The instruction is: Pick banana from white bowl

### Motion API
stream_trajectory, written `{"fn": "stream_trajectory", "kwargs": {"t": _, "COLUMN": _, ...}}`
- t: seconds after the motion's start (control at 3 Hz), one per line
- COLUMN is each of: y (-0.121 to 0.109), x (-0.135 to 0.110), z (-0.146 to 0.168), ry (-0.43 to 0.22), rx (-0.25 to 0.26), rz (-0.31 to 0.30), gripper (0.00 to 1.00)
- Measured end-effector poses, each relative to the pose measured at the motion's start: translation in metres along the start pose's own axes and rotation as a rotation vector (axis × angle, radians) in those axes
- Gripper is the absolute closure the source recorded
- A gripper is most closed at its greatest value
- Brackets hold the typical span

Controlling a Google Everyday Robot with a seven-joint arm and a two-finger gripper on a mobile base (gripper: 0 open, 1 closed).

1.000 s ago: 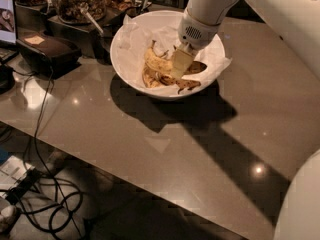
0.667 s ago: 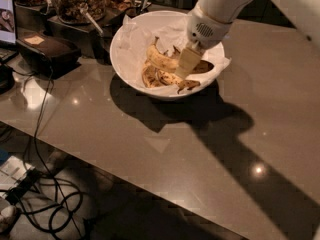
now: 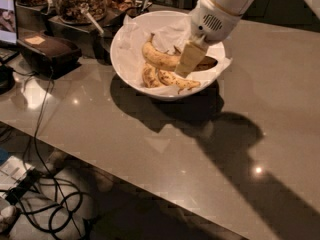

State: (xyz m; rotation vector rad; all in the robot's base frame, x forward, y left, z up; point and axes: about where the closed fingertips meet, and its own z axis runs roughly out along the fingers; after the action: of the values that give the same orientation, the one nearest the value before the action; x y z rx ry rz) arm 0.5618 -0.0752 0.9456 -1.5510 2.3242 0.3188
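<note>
The banana (image 3: 159, 60) is in the white bowl (image 3: 119, 44) with its crinkled paper lining, toward the far side of the grey counter (image 3: 225, 149). The gripper (image 3: 186, 70) reaches down into the bowl from the upper right and sits on or against the right part of the bunch. It is clamped on the fruit. By my reading the approach is done, while the lift is not: one banana is still being raised off the others in the bowl. Raising it clear of the rim remains.
</note>
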Motion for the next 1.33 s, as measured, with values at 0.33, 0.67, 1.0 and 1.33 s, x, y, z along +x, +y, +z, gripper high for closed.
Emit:
{"fn": "stream_trajectory", "kwargs": {"t": 0.33, "y": 0.012, "x": 0.001, "z": -0.005, "ry": -0.02, "rx": 0.007, "rz": -0.014, "gripper": 1.0}}
{"fn": "stream_trajectory", "kwargs": {"t": 0.67, "y": 0.047, "x": 0.008, "z": -0.014, "ry": -0.056, "rx": -0.003, "rz": -0.019, "gripper": 1.0}}
{"fn": "stream_trajectory", "kwargs": {"t": 1.0, "y": 0.083, "x": 0.021, "z": -0.018, "ry": -0.07, "rx": -0.024, "rz": 0.005, "gripper": 1.0}}
{"fn": "stream_trajectory", "kwargs": {"t": 1.33, "y": 0.129, "x": 0.034, "z": -0.026, "ry": -0.083, "rx": -0.02, "rz": 0.021, "gripper": 1.0}}
